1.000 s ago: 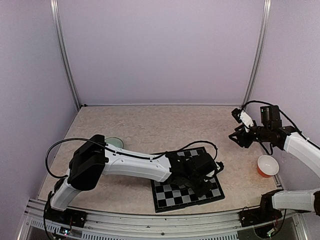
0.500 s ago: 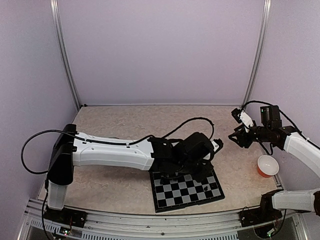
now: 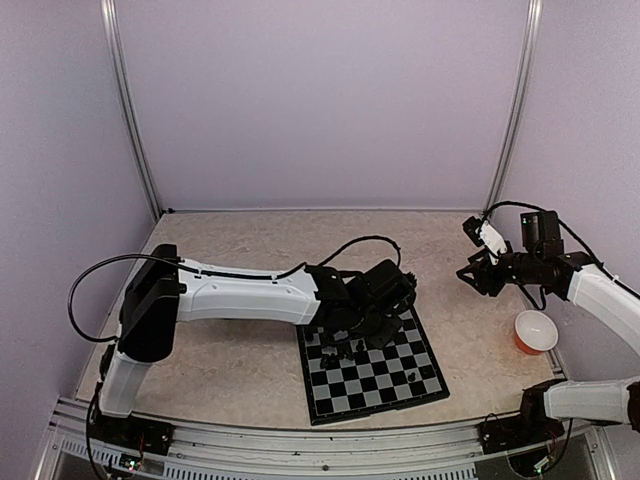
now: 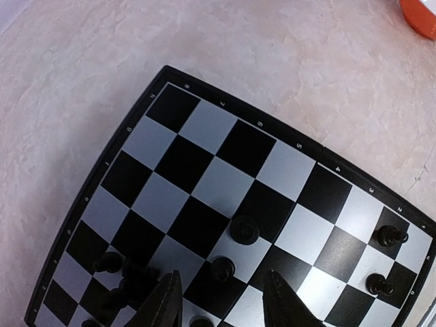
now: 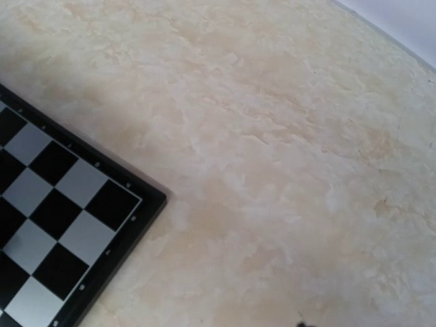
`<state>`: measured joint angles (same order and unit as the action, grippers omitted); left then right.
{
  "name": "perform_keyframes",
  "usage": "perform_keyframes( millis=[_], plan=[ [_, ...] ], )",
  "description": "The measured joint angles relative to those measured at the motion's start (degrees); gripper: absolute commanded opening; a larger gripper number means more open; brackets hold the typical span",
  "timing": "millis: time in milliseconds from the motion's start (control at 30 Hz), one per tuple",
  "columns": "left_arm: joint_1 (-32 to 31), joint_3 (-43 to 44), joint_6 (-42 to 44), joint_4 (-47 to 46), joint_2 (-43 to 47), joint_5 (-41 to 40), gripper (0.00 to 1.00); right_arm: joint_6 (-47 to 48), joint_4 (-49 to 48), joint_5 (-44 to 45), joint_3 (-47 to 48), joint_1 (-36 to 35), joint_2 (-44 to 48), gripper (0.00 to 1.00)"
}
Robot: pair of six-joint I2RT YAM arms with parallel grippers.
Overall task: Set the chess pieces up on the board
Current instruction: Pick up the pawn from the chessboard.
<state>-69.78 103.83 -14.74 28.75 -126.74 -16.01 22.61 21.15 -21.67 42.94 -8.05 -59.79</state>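
The board [image 3: 385, 385] lies at the table's front centre, and one of its corners [image 5: 61, 204] shows in the right wrist view. Small black chess pieces [image 3: 345, 352] stand in a group at its far left, and two pieces stand toward the right. My left gripper [image 3: 362, 330] hovers over the left group. In the left wrist view it [image 4: 225, 306] is open above the board [image 4: 204, 184], with one piece [image 4: 223, 269] just ahead of the fingertips and another [image 4: 244, 229] beyond it. My right gripper [image 3: 476, 276] hangs open and empty off the board's far right.
An orange bowl [image 3: 535, 330] sits on the table right of the board, and its rim [image 4: 422, 13] shows in the left wrist view. More pieces [image 4: 388, 236] stand near the board's edge. The left arm and its cable stretch across the table's left half.
My left gripper has opened and drawn back from the board's right side toward its far left, uncovering two pieces there. The right arm has stayed still.
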Motion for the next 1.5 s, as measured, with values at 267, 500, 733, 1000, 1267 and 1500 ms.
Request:
perform_keyframes(
  millis=[267, 500, 733, 1000, 1267, 1500],
  plan=[
    [0.48, 3.98, -0.15, 1.92, -4.63, 1.31, 0.36, 0.0, -0.02, -0.11, 0.0, 0.0, -0.04, 0.48],
    [1.46, 3.72, -0.31, 2.49, -4.79, 1.81, 0.34, 0.0, 0.02, -0.13, 0.0, 0.0, -0.74, 0.48],
    [1.62, 3.41, -0.46, 2.4, -4.92, 3.8, 0.27, 0.02, 0.04, -0.15, 0.0, 0.0, -1.16, 0.48],
    [2.01, 3.41, -0.48, 2.1, -6.01, 5.97, 0.23, 0.02, 0.04, -0.15, 0.0, 0.0, -1.22, 0.48],
    [2.29, 3.21, -0.85, 2.12, -6.86, 6.6, 0.06, 0.02, 0.04, -0.15, 0.0, 0.0, -1.22, 0.48],
    [1.79, 2.8, -1.6, 2.14, -6.58, 5.64, 0.0, 0.04, 0.07, -0.15, 0.0, 0.0, -1.22, 0.48]
  ],
)
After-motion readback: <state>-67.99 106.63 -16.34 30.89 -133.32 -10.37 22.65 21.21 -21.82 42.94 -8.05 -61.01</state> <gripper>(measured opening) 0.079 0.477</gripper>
